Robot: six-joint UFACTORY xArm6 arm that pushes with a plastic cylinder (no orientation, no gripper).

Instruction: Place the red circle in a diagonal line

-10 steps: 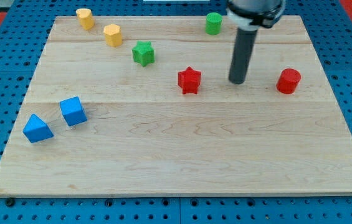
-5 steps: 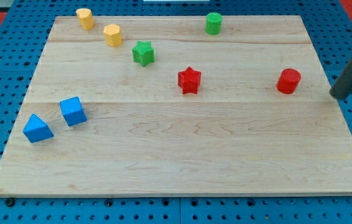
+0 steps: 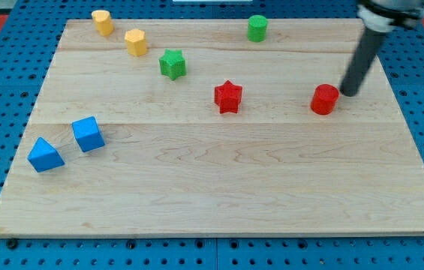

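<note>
The red circle (image 3: 324, 99), a short red cylinder, sits on the wooden board (image 3: 219, 187) at the view's right of centre. My tip (image 3: 347, 93) is just to the right of it and slightly above, touching or almost touching its side. A red star (image 3: 228, 96) lies to the left of the red circle. A green star (image 3: 172, 64), two yellow blocks (image 3: 136, 42) (image 3: 102, 22) run up to the view's top left.
A green cylinder (image 3: 257, 28) stands near the board's top edge. A blue cube (image 3: 88, 133) and a blue triangular block (image 3: 45, 154) lie at the view's left. Blue pegboard surrounds the board.
My tip swung from the board's middle out past the right edge, then came back in against the red circle. The red circle has slid a little to the left.
</note>
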